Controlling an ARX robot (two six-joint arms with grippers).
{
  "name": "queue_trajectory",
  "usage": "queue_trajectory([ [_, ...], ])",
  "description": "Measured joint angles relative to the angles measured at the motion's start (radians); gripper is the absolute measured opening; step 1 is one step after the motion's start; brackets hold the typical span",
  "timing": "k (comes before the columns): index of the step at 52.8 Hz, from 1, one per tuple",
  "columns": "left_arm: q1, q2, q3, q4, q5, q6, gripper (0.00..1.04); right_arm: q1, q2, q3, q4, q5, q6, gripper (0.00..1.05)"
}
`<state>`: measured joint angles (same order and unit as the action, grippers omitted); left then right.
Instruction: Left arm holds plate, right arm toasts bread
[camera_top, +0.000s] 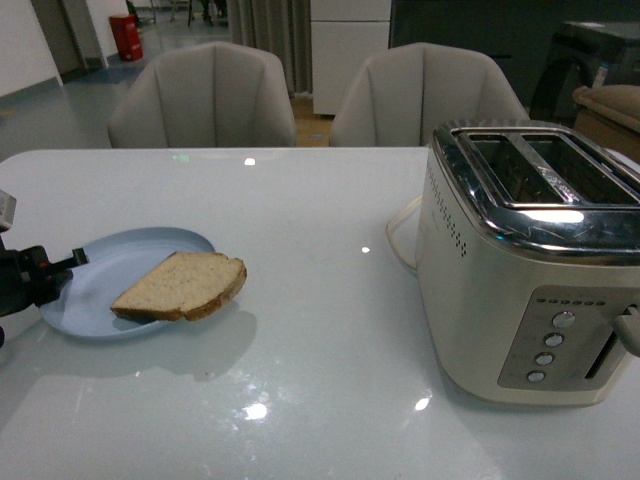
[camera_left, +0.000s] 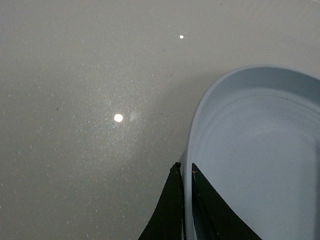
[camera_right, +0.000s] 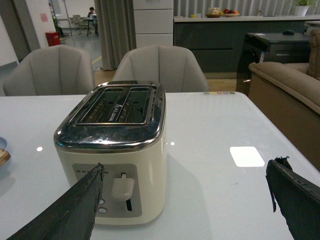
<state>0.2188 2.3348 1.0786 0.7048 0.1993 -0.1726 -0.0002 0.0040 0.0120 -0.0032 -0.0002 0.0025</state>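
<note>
A pale blue plate lies on the white table at the left, with a half-slice of bread resting on its right side and overhanging the rim. My left gripper is shut on the plate's left rim; in the left wrist view its two black jaws pinch the plate edge at the gripper. A cream toaster with two empty chrome slots stands at the right. My right gripper is open in front of the toaster, its lever near one finger. The bread peeks in at that view's edge.
Two grey chairs stand behind the table's far edge. The toaster's white cord loops on the table behind it. A sofa and dark cabinet lie off the table's right side.
</note>
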Motion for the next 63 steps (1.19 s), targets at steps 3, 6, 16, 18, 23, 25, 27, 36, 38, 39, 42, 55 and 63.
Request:
queue_trajectory([
  [3, -0.001, -0.019, -0.009, -0.016, -0.001, -0.023, 0.03, 0.0, 0.0, 0.0, 0.0, 0.0, 0.0, 0.98],
  [6, -0.007, -0.051, -0.036, -0.023, -0.009, -0.06, 0.03, 0.0, 0.0, 0.0, 0.0, 0.0, 0.0, 0.98],
  [16, -0.028, -0.12, -0.11, -0.025, -0.009, -0.117, 0.03, 0.0, 0.0, 0.0, 0.0, 0.0, 0.0, 0.98],
  [18, -0.035, -0.132, -0.124, -0.029, -0.009, -0.123, 0.03, 0.0, 0.0, 0.0, 0.0, 0.0, 0.0, 0.98],
  [23, -0.053, -0.165, -0.162, -0.032, -0.012, -0.149, 0.03, 0.0, 0.0, 0.0, 0.0, 0.0, 0.0, 0.98],
  [25, -0.065, -0.196, -0.191, -0.04, -0.013, -0.159, 0.03, 0.0, 0.0, 0.0, 0.0, 0.0, 0.0, 0.98],
  [27, -0.077, -0.234, -0.217, -0.066, -0.013, -0.167, 0.03, 0.0, 0.0, 0.0, 0.0, 0.0, 0.0, 0.98],
  [36, -0.119, -0.398, -0.265, -0.172, -0.052, -0.211, 0.03, 0.0, 0.0, 0.0, 0.0, 0.0, 0.0, 0.98],
  [38, -0.126, -0.428, -0.271, -0.193, -0.065, -0.224, 0.03, 0.0, 0.0, 0.0, 0.0, 0.0, 0.0, 0.98],
  [39, -0.135, -0.456, -0.277, -0.209, -0.075, -0.235, 0.03, 0.0, 0.0, 0.0, 0.0, 0.0, 0.0, 0.98],
  [42, -0.156, -0.519, -0.288, -0.246, -0.098, -0.264, 0.03, 0.0, 0.0, 0.0, 0.0, 0.0, 0.0, 0.98],
  [55, -0.25, -0.715, -0.285, -0.39, -0.161, -0.37, 0.03, 0.0, 0.0, 0.0, 0.0, 0.0, 0.0, 0.98],
  [63, -0.299, -0.777, -0.259, -0.47, -0.202, -0.412, 0.03, 0.0, 0.0, 0.0, 0.0, 0.0, 0.0, 0.98],
])
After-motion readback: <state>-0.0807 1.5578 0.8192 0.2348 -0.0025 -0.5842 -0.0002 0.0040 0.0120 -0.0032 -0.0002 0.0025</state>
